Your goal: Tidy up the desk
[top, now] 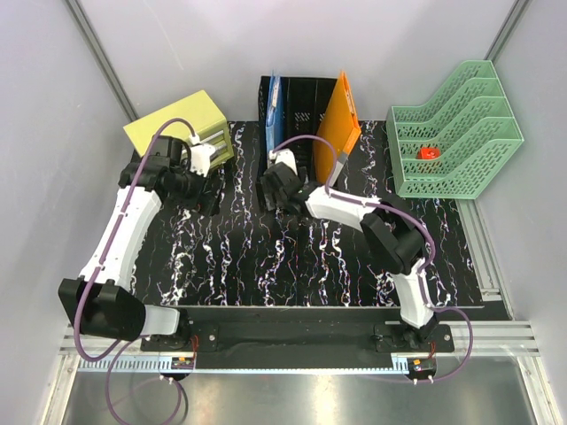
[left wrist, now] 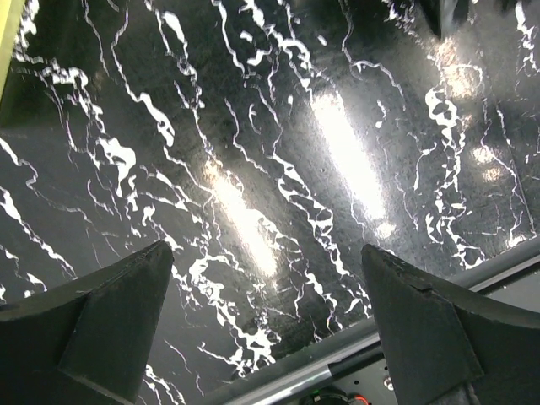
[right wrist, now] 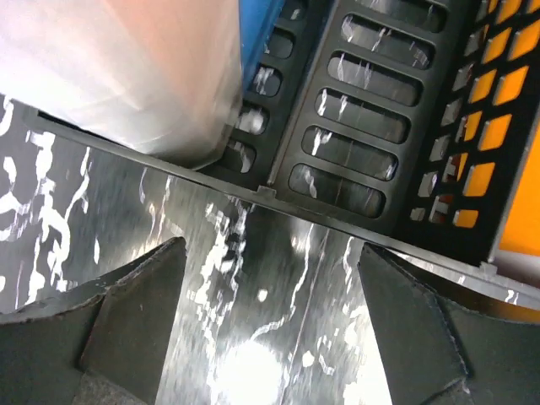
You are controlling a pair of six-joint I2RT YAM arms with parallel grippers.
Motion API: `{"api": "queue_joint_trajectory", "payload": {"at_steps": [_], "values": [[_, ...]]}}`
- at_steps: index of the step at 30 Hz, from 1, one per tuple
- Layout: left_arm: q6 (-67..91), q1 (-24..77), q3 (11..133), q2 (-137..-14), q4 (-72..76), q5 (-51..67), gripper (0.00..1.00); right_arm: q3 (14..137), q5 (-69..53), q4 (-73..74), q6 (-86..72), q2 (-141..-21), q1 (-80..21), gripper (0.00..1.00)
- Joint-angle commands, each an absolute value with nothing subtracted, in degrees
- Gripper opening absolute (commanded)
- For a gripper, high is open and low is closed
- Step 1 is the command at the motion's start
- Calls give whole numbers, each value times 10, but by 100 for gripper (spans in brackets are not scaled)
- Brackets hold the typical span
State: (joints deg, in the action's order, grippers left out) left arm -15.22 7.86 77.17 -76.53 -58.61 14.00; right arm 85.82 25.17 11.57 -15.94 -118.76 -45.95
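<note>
The desk is a black top with white marble veins. My left gripper hangs over its back left part, just in front of a yellow drawer box. In the left wrist view the left gripper stands open over bare desk, with nothing between the fingers. My right gripper is at the foot of the black mesh file holder. Seen from the right wrist, the right gripper is open and empty above the desk, with the holder's base close ahead.
A blue folder and an orange folder stand in the file holder. A green tiered tray at the back right holds a small red thing. A pale blurred surface fills the right wrist view's upper left.
</note>
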Motion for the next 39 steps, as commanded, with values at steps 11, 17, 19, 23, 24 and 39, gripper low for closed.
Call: {"api": "queue_joint_trajectory", "payload": {"at_steps": [11,17,19,23,24,39], "values": [[-168,46,742,-751,-568,174,99,929,234,121,-186,-1248,-367,91],[-163,42,742,-748,-566,178,99,996,207,156,-184,-1290,-367,90],[-161,42,744,-745,-566,182,99,1018,201,168,-187,-1308,-367,91],[-158,42,743,-744,-566,185,99,1077,192,182,-209,-1331,-368,90],[-156,43,742,-743,-566,184,99,1084,192,182,-214,-1338,-368,91],[-164,41,714,-710,-567,165,99,1211,133,197,-298,-1421,-367,100]]}}
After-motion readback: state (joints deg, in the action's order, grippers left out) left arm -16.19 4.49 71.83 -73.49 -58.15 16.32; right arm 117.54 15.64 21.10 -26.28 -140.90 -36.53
